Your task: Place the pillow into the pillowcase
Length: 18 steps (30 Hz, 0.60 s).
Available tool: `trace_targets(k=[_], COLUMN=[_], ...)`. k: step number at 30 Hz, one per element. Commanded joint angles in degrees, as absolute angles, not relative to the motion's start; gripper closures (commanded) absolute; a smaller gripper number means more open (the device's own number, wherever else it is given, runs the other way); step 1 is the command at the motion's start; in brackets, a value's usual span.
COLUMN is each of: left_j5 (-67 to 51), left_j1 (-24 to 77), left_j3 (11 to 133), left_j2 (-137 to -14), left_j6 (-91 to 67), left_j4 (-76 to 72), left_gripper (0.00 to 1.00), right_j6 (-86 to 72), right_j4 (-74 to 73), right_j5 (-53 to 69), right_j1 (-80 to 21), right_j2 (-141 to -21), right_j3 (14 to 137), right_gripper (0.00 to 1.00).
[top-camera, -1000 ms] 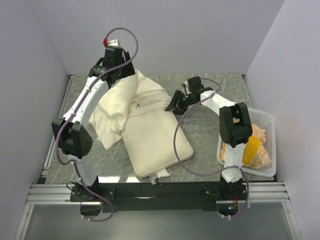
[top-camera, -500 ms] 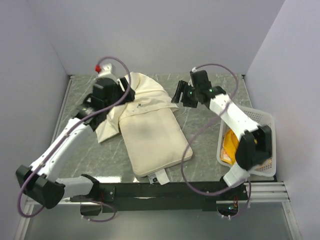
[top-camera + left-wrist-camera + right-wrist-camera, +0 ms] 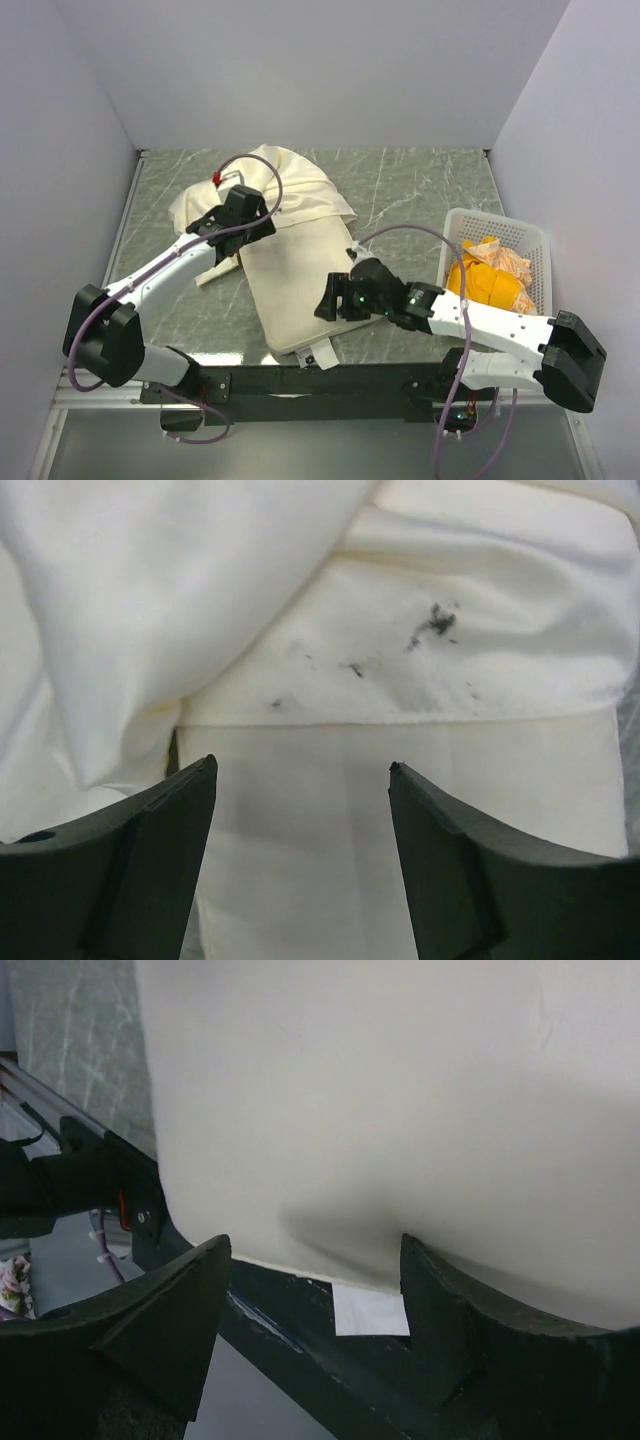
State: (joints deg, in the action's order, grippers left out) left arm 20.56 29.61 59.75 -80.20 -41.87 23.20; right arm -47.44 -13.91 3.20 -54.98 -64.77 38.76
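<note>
Marble-grey table (image 3: 420,190) between pale walls (image 3: 300,70) bears the pillow (image 3: 310,285); both jaws gape empty.

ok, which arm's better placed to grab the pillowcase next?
Probably left: the left jaws hover open at the bunched pillowcase overlapping the far end of the pillow. The right jaws, also open, sit at its near end.

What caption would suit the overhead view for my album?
Left end effector and right end effector, both open, at a cream pillow; limp pillowcase bunched beyond.
</note>
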Motion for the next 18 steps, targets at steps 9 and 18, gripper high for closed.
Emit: trace_targets(k=[9,18], left_j5=[20.3,21.4], left_j1=[12.4,3.5], left_j3=[50.4,62.4], left_j2=[-78.1,-82.3], left_j6=[-50.2,-48.9], left_j4=[16.1,19.5], left_gripper=[0.56,0.71], right_j6=[-54.0,-44.8], right_j4=[-7.9,-14.5], right_j5=[-2.8,-0.3], right_j1=[-50.0,-32.0], right_j2=[-66.9,-64.7], right_j3=[33.6,36.8], right_gripper=[0.26,0.25])
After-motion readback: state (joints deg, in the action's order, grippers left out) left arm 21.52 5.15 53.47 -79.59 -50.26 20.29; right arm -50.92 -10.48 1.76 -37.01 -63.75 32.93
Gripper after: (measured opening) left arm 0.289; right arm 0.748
